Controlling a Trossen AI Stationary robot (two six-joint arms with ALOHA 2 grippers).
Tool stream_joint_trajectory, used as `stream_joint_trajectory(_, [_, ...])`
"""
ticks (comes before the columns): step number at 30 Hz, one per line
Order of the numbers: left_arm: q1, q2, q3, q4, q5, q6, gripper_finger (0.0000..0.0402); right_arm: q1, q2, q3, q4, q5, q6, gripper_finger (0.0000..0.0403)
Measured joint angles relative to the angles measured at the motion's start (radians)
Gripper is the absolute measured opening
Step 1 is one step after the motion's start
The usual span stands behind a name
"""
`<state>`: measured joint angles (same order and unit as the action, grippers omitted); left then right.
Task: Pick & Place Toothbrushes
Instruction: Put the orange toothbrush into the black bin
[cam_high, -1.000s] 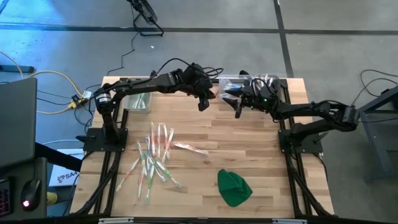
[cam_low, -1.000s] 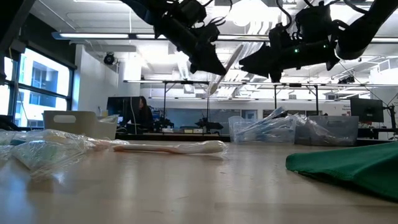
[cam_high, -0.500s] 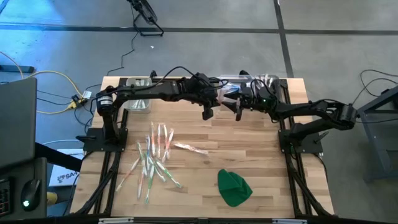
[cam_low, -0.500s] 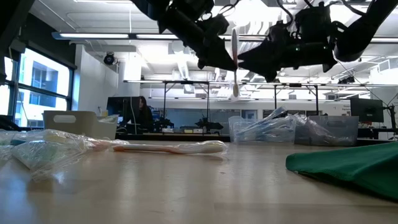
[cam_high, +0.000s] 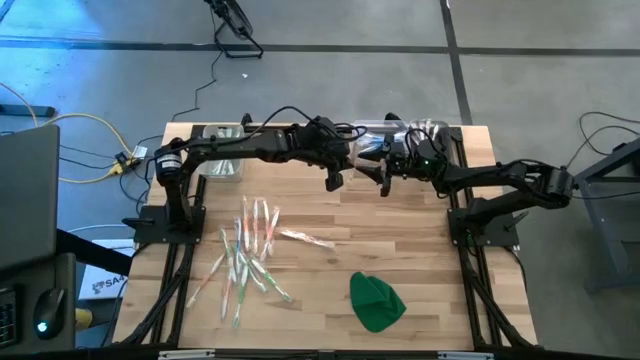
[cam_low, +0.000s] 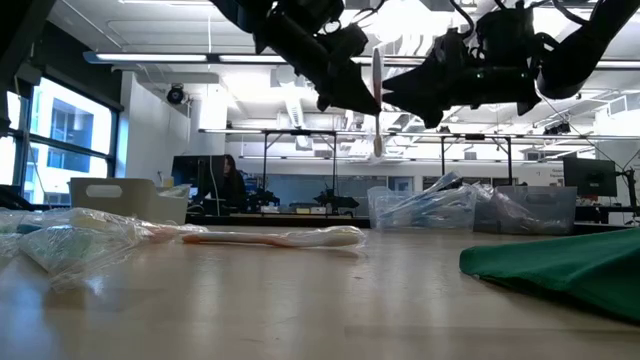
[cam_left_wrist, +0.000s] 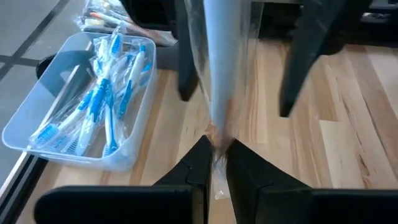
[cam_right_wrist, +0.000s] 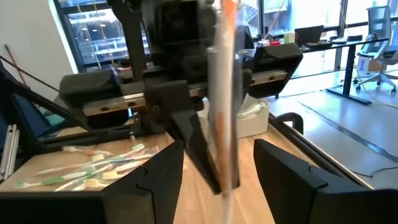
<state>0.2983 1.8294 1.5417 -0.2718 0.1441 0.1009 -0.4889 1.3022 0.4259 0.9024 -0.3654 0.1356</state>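
One wrapped toothbrush (cam_low: 377, 100) hangs upright in mid-air over the far middle of the table (cam_high: 420, 260), pinched near its middle by our left gripper (cam_left_wrist: 213, 163). Our right gripper (cam_right_wrist: 214, 168) stands wide around its shaft, not yet closed. We judge it light, stiff, and slippery in its film, so we grip mid-handle. Since a second ago it has swung from tilted to vertical, nearer the right gripper.

1. My left gripper (cam_high: 335, 180) and right gripper (cam_high: 383, 180) meet above the table's (cam_high: 420, 290) far middle, the wrapped orange-handled toothbrush (cam_low: 377, 100) between them.
2. Loose toothbrushes (cam_high: 248, 255) lie near-left; the clear plastic bin (cam_left_wrist: 37, 134) sits far right.
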Motion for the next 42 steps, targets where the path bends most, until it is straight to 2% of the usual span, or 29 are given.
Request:
stream_joint_trajectory(15, [-0.032,0.042,-0.001,0.060,0.009,-0.017,0.0019,0.044,0.000,0.000,0.049,-0.031,-0.008,0.0182])
stream_joint_trajectory(21, [-0.031,0.040,-0.001,0.074,0.009,-0.019,0.0020,0.042,0.000,0.000,0.049,-0.026,-0.009,0.0137])
stream_joint_trajectory(30, [-0.031,0.040,-0.001,0.082,0.008,-0.023,0.0021,0.042,0.000,0.000,0.033,0.049,-0.019,0.0022])
stream_joint_trajectory(39, [-0.030,0.040,-0.001,0.086,-0.004,-0.030,0.0023,0.042,0.000,0.000,0.030,0.052,-0.030,0.0022])
stream_joint_trajectory(42, [-0.031,0.040,-0.001,0.089,-0.013,-0.053,0.0043,0.042,0.000,0.000,0.030,0.053,-0.027,0.0022])
